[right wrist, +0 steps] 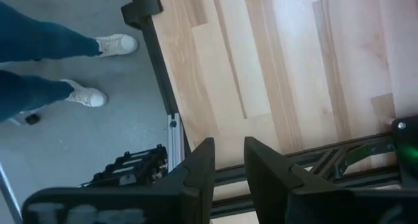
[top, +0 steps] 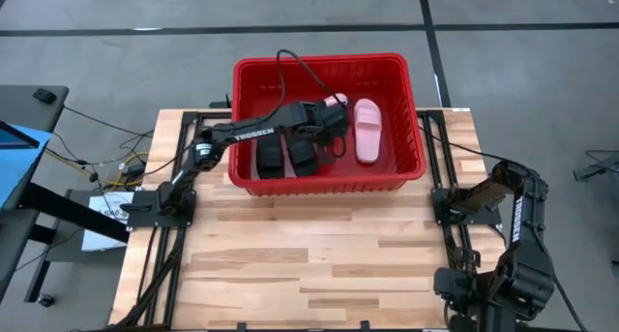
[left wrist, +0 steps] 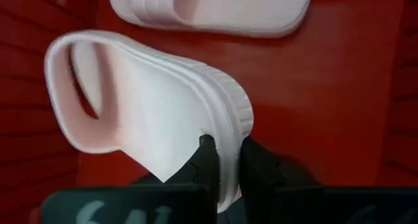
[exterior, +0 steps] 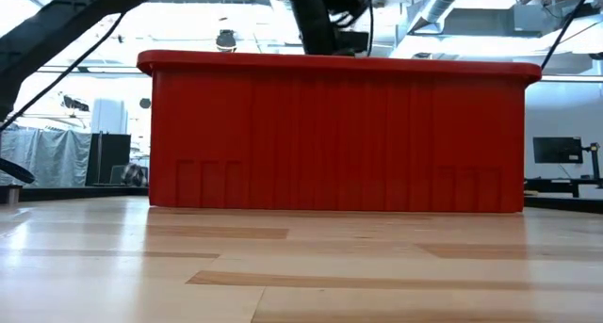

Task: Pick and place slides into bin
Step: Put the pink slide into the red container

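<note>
The red bin (top: pixel 406 100) stands at the table's far middle. In it lie two black slides (top: pixel 269 156) (top: pixel 303 156) side by side and one pale pink slide (top: pixel 368 129), sole down on the bin floor; that pink slide also shows in the left wrist view (left wrist: pixel 209 8). My left gripper (left wrist: pixel 225 162) reaches into the bin from the left and is shut on the second pink slide (left wrist: pixel 144 100), next to the lying pink one. My right gripper (right wrist: pixel 228 165) is narrowly open and empty at the table's right edge. My left gripper pinches the pink slide's thick sole edge (left wrist: pixel 228 129) between its two fingers. The slide is turned on its side, its strap opening (left wrist: pixel 78 87) facing away from the fingers, and it sits beyond the fingertips over the bin floor. Whether it touches the floor, I cannot tell.
In the low view the bin's near wall (exterior: pixel 339 139) hides everything inside it. Bare wooden table (top: pixel 319 255) lies in front of the bin. A person's legs and shoes (right wrist: pixel 98 48) stand on the floor beside the table's near edge.
</note>
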Robot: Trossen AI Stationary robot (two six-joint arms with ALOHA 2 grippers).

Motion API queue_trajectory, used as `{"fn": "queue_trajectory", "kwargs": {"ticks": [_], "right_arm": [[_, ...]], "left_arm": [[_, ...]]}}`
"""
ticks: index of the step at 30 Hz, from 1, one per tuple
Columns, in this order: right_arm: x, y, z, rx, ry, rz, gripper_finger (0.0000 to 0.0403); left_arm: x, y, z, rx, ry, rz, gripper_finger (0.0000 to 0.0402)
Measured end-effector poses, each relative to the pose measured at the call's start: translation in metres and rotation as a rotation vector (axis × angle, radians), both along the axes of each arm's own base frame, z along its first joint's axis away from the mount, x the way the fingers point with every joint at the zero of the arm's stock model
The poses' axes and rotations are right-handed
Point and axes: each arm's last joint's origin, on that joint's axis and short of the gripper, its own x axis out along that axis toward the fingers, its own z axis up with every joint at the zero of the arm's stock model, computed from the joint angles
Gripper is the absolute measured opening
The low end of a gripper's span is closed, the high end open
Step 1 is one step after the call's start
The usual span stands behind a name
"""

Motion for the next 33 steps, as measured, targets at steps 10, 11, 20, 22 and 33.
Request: {"fn": "queue_trajectory", "kwargs": {"ticks": [10, 11, 20, 22, 33], "right_arm": [[0.002, -0.001, 0.0, 0.0, 0.0, -0.006, 0.0075], [0.002, -0.001, 0.0, 0.0, 0.0, -0.006, 0.0075], [0.002, -0.001, 0.0, 0.0, 0.0, -0.005, 0.0075], [0.002, -0.001, 0.0, 0.0, 0.0, -0.005, 0.0075], [0.002, -0.001, 0.0, 0.0, 0.0, -0.005, 0.0075]], "left_arm": [[0.008, 0.008, -0.016, 0.0, 0.018, -0.016, 0.002], [0.008, 0.008, -0.016, -0.008, 0.016, -0.02, 0.002], [0.01, 0.008, -0.016, -0.012, 0.003, -0.067, 0.002], [0.01, 0.008, -0.016, -0.021, 0.002, -0.075, 0.002], [0.009, 0.01, -0.016, 0.01, 0.018, -0.053, 0.002]]}}
